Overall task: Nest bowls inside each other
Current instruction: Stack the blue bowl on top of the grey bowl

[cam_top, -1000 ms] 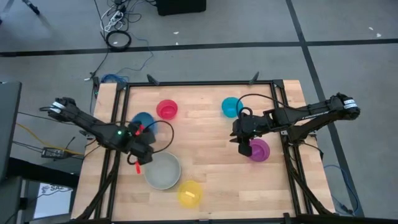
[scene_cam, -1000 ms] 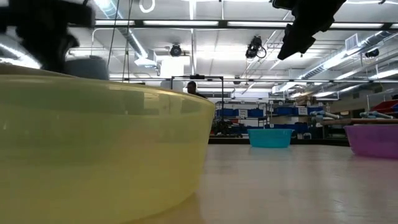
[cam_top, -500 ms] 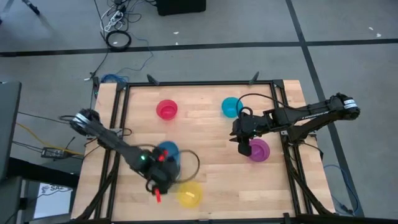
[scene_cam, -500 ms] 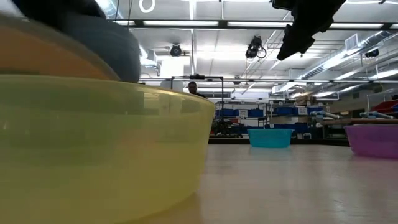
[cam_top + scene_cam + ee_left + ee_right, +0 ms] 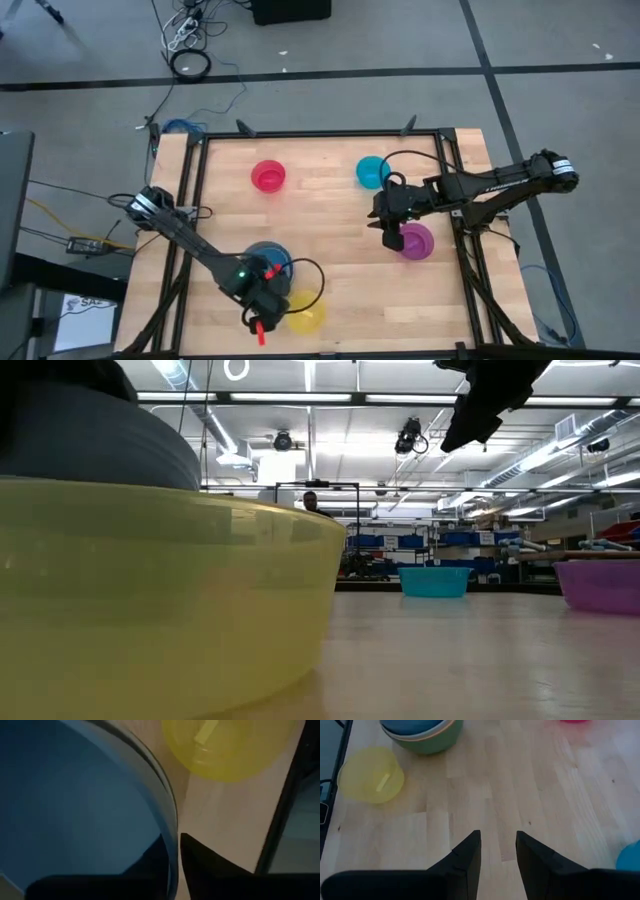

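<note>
Wooden slatted table (image 5: 330,215) inside a black frame, grey floor around it, a lit workshop behind in the low view.

Progress: partly done. The round blue plastic bowl (image 5: 262,258) sits in the stack near the front-left; the right wrist view shows that stack (image 5: 422,732) as blue within pale grey, orange and a green outer bowl. Loose on the table: the yellow plastic bowl (image 5: 306,311) just beside the stack, the small pink-red bowl (image 5: 268,177), the cyan bowl (image 5: 372,171) and the purple bowl (image 5: 415,241).

Left gripper (image 5: 262,302): over the stack's edge; its wrist view shows one finger on each side of the blue bowl's rim (image 5: 167,820), a narrow gap; whether it grips I cannot tell. Right gripper (image 5: 392,232): beside the purple bowl, fingers (image 5: 470,857) parted, holding nothing.

Both wrist views reveal the stack's layers; the high view shows blue alone.
</note>
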Available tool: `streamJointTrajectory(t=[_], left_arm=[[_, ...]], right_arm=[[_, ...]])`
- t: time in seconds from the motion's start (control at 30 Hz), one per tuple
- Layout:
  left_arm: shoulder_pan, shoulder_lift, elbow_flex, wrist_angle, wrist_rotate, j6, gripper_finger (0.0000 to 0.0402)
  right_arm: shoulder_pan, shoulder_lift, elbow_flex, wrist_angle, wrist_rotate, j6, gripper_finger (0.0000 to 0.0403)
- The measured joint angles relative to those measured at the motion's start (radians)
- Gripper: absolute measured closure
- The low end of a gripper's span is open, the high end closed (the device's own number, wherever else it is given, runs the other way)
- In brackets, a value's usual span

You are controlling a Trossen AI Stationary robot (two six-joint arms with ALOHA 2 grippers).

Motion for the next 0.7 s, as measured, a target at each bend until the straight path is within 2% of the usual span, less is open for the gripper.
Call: streamJointTrajectory(t=[0.27,0.5,0.7], left_arm=[[-0.022,0.0,0.019,-0.006,0.134,-0.07,0.0334],[-0.032,0.0,0.131,-0.135,0.002,-0.063,0.0333],[-0.055,0.0,0.219,-0.177,0.038,-0.102,0.0332]], right_arm=[[0.0,0.0,0.0,0.002,0.0,-0.004,0.0291],[0.0,0.0,0.0,0.002,0.0,-0.01,0.0292],[0.0,0.0,0.0,-0.001,0.0,-0.005,0.0292]])
